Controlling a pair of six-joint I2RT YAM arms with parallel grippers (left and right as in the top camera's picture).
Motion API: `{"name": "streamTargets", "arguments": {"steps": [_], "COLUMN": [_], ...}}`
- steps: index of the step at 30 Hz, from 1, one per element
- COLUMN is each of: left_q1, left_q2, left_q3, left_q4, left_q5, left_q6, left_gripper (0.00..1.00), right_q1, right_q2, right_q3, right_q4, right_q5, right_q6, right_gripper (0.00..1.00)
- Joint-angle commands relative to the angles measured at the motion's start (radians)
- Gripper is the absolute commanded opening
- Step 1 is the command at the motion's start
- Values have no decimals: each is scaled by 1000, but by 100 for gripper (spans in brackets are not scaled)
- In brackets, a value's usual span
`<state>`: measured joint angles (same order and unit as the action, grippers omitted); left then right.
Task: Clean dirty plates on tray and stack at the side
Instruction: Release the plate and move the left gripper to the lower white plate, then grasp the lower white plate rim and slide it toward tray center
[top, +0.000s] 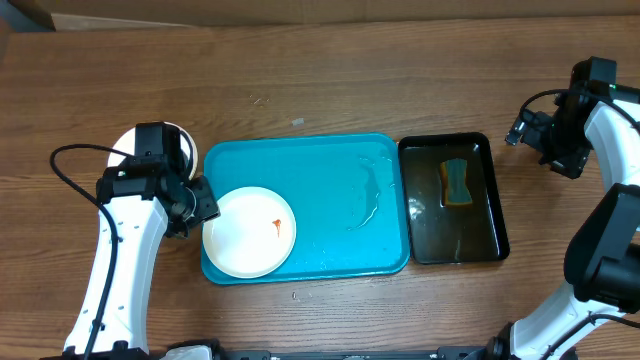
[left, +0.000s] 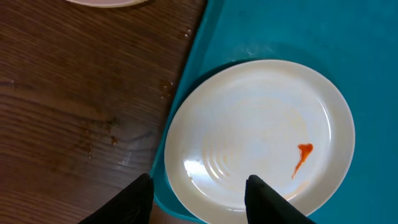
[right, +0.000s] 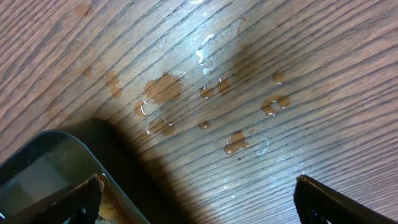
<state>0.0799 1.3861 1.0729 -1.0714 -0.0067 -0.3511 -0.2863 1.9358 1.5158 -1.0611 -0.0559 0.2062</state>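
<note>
Turquoise tray (top: 340, 170) mid-frame overhead. White plate (top: 245, 235) with red smear (top: 276, 228) sits in its lower left. Side plate (top: 128, 148) far left, sponge (top: 456, 182) in black tray (top: 475, 245) right.
Left wrist: left gripper (left: 199, 186) half-spread over plate's near rim, gripping nothing. Judged step: pick-up. Next: close on rim.
Right wrist: right gripper (right: 199, 208) spread wide, empty. Water drops (right: 165, 90) on wood, unseen overhead.
</note>
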Motion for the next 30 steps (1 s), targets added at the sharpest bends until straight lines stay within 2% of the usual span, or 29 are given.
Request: {"name": "streamTargets", "arguments": {"steps": [1, 3, 9, 28, 30], "left_q1": [-2, -2, -2, -2, -2], "left_q2": [22, 32, 69, 139, 139], "left_q3": [-40, -65, -164, -220, -236], "left_q4": [20, 50, 131, 139, 146], "left_q5": [-50, -49, -48, -45, -45], "left_q6": [-39, -39, -39, -39, -39], "left_gripper": [44, 39, 39, 37, 33], "right_q1": [3, 3, 3, 3, 3], "right_q2": [-11, -11, -11, -11, -11], "right_q3": [10, 10, 10, 10, 10], "right_q4": [5, 5, 5, 5, 5], "right_q5": [-5, -5, -5, -5, -5], "right_q6": [4, 4, 4, 4, 4], "right_gripper": [100, 100, 100, 100, 100]}}
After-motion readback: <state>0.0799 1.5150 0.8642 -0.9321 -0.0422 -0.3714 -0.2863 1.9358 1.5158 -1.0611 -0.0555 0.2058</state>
